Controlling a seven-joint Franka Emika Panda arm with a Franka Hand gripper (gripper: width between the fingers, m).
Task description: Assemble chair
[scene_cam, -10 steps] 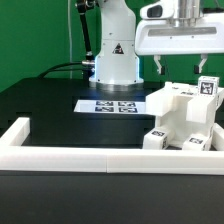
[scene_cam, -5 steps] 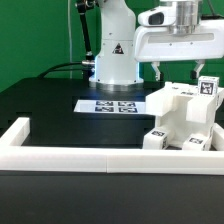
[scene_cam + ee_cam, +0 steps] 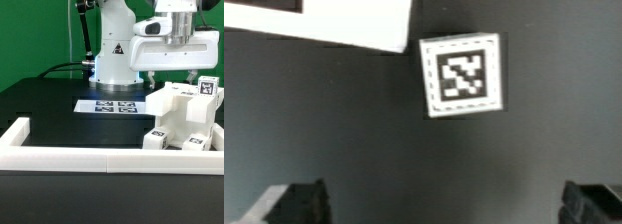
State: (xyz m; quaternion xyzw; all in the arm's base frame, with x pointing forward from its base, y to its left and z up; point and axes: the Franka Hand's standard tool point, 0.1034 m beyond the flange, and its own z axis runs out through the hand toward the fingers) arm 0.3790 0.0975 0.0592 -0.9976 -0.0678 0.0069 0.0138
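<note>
The chair [image 3: 183, 120] is a stepped white block assembly with black-and-white tags. It stands on the black table at the exterior view's right, just behind the white border rail [image 3: 110, 157]. My gripper [image 3: 172, 74] hangs over the table behind the chair, open and holding nothing. In the wrist view the two dark fingertips [image 3: 295, 205] stand wide apart, with only dark table between them, so the gripper [image 3: 445, 207] is open. Beyond them lies a small white tagged part [image 3: 462, 75], well clear of the fingers. A larger white surface [image 3: 313, 20] shows at the picture's corner.
The marker board [image 3: 110, 105] lies flat on the table in front of the arm's white base [image 3: 115, 60]. The border rail runs along the front and turns back at the exterior view's left [image 3: 15, 133].
The gripper has shifted down and slightly toward the exterior view's left behind the chair. It stays open and the chair has not moved.
</note>
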